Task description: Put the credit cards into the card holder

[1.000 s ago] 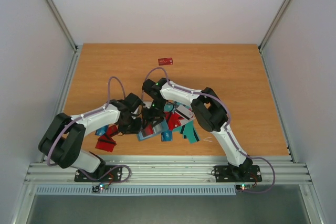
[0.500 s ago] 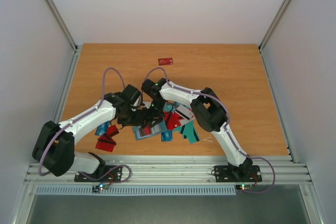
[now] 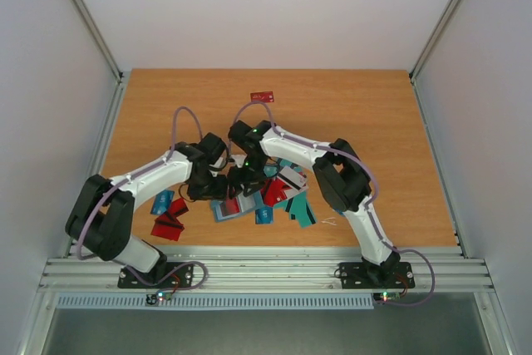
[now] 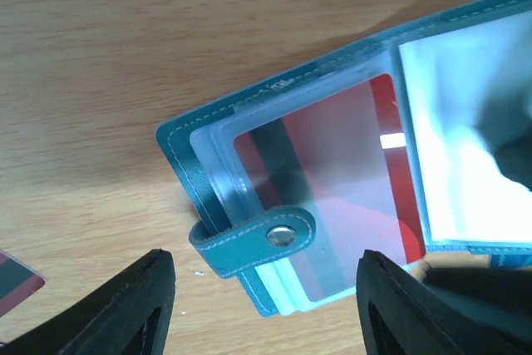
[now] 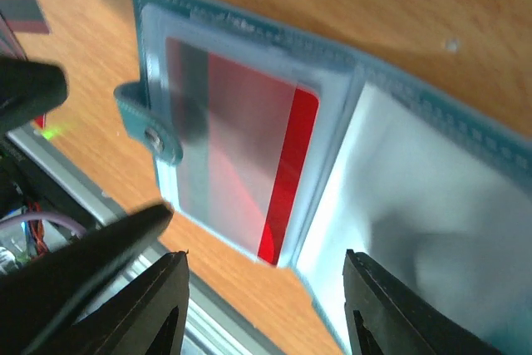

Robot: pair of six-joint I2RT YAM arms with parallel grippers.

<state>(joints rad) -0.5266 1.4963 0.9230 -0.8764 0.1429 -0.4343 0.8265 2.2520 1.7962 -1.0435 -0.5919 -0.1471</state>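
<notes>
At the near middle of the table [image 3: 366, 122], the card holder [image 3: 226, 209] lies spread open, its clear pockets facing up; a heap of credit cards [image 3: 287, 197] in red, teal and white sits just to its right, more red ones [image 3: 169, 224] lie to its left, and one red card [image 3: 263, 96] rests well apart near the far edge. Both arms bend in over the holder. The left gripper [image 3: 218, 189] hangs just above it with its jaws spread wide and nothing between them; in the left wrist view the holder's snap tab [image 4: 268, 239] and near corner lie in the gap between the two fingers [image 4: 125, 309]; a red card [image 4: 332, 164] shows inside the top pocket. The right gripper [image 5: 266, 276] hovers over the opposite side, jaws likewise apart and empty-handed; the holder's near edge lies just ahead of its fingertips [image 5: 145, 305]; whether one tip touches the pale loose leaf [image 5: 432, 205] I cannot tell.
</notes>
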